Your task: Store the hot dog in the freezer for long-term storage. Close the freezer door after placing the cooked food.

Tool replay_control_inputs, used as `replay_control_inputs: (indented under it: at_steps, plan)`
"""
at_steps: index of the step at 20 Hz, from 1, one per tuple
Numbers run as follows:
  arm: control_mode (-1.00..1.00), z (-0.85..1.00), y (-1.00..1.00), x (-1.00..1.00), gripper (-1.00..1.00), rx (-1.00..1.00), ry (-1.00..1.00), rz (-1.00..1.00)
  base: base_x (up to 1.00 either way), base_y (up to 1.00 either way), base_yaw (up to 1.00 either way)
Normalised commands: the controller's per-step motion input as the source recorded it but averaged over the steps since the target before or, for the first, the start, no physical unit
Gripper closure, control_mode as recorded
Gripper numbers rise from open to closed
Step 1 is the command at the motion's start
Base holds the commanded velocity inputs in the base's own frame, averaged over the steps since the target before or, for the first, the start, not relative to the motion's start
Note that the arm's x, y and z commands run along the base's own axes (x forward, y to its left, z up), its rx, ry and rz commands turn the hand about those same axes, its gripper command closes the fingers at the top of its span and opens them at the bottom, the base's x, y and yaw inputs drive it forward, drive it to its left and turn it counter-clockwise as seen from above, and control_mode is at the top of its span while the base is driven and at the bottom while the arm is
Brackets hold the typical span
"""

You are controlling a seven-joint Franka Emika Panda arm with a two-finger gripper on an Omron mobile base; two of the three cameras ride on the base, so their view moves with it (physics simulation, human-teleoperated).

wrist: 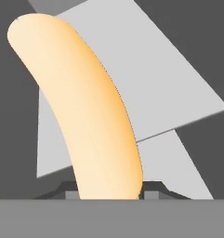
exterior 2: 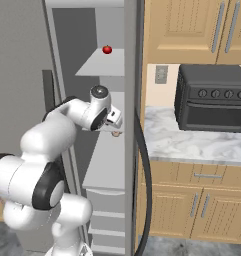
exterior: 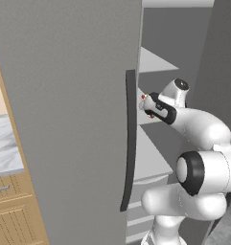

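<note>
Gripping hot dog point(wrist: 85, 116) (apple point(exterior 2: 107, 49) above)

arm point(exterior 2: 67, 117) reaching fwd, gripper point(exterior 2: 115, 131) seemingly clamped.

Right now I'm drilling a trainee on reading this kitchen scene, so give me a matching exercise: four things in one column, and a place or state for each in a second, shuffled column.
Things:
1. hot dog
2. red fruit
3. black oven
4. freezer door

Places or states:
A. stands on the marble counter
B. swung open, dark handle facing the right base camera
C. rests on an upper white shelf of the freezer
D. held in the shut gripper, over a middle freezer shelf

Pairs: 1-D, 2-C, 3-A, 4-B
</note>
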Motion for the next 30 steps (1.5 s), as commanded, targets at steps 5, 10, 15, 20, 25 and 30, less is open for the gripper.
replay_control_inputs:
  at_steps: [5, 10, 15, 20, 25, 30]
  plan:
    - [-1.00, -0.24, 0.00, 0.36, 1.00, 0.00, 0.00, 0.00, 0.00, 0.00, 0.00]
    - [-1.00, -0.24, 0.00, 0.36, 1.00, -0.02, 0.00, 0.00, 0.00, 0.00, 0.00]
    - [-1.00, -0.18, 0.00, 0.36, 1.00, -0.01, -0.01, 0.00, 0.00, 0.00, 0.00]
    - [-1.00, -0.12, 0.00, 0.36, 1.00, 0.00, -0.05, 0.00, 0.00, 0.00, 0.00]
    - [-1.00, -0.05, 0.00, 0.30, 1.00, 0.00, -0.05, 0.00, 0.00, 0.00, 0.00]
    - [-1.00, 0.00, 0.00, 0.16, 1.00, 0.00, 0.00, 0.00, 0.00, 0.00, 0.00]
